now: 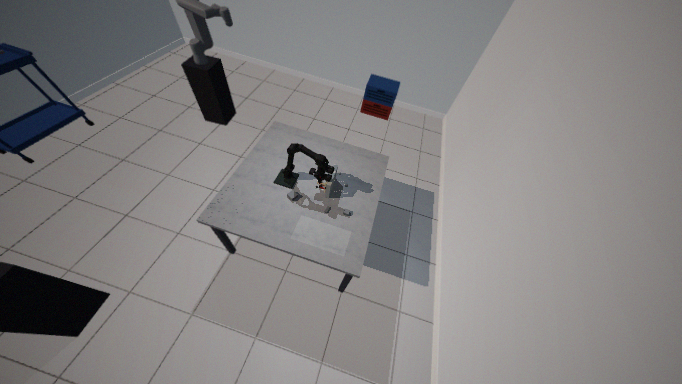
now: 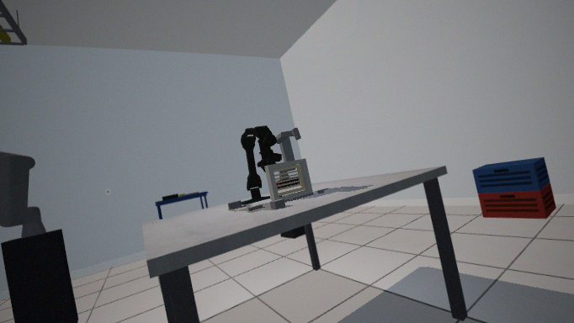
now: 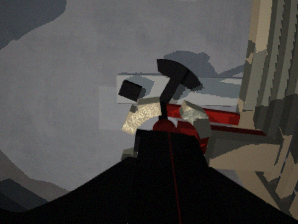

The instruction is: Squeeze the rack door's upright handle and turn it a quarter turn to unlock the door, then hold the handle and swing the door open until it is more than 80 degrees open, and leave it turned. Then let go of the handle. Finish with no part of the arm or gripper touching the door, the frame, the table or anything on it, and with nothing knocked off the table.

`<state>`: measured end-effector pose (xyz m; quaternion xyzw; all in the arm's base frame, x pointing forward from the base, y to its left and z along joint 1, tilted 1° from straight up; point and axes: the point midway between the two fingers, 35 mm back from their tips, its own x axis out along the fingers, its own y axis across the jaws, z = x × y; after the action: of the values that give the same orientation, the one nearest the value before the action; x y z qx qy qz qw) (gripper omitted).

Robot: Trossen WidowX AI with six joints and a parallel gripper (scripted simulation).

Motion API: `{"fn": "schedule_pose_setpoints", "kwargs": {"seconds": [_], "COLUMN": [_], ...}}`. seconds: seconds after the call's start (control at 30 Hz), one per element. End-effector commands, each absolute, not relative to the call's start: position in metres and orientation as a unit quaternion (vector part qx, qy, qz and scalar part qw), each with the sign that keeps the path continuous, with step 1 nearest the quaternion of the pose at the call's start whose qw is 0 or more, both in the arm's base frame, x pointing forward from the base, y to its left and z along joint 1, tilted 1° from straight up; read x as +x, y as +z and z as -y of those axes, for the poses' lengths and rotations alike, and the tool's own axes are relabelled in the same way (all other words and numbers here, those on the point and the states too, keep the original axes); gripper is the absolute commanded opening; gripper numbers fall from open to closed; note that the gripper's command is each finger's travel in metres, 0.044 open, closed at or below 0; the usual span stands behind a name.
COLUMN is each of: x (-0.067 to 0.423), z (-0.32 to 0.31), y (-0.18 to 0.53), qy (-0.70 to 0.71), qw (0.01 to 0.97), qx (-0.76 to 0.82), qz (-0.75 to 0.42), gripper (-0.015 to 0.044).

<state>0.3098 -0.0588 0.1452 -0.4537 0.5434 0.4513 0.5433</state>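
My gripper (image 1: 322,183) (image 3: 168,172) points down at the arm side of the pale rack (image 1: 335,189) (image 2: 272,185) (image 3: 260,30). In the wrist view it is shut on the red upright handle (image 3: 164,124), whose top shows between the fingers. A black T-shaped piece (image 3: 177,79) extends beyond the handle, slanted to the red bar (image 3: 222,116) beside it. That bar runs toward the rack. In the exterior view the rack stands upright and hides the fingertips. The fingers cover most of the handle, and how far the door stands open cannot be told.
The arm's base (image 1: 286,178) stands on the grey table (image 1: 250,170) (image 2: 189,235). Small grey blocks (image 1: 347,213) (image 2: 277,204) lie near the rack. A pale bar (image 3: 165,95) with a black square (image 3: 130,90) on it lies beyond the fingers in the wrist view.
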Motion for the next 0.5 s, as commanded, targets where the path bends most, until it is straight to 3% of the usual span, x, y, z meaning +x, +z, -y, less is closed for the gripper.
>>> {"fn": "schedule_pose_setpoints", "kwargs": {"seconds": [0.0, 0.47], "x": [0.305, 0.282], "z": [0.055, 0.038], "y": [0.145, 0.145], "qy": [0.421, 0.346], "qw": [0.569, 0.618], "qx": [-0.424, -0.347], "qz": [-0.565, -0.615], "gripper": [0.0025, 0.0025]}}
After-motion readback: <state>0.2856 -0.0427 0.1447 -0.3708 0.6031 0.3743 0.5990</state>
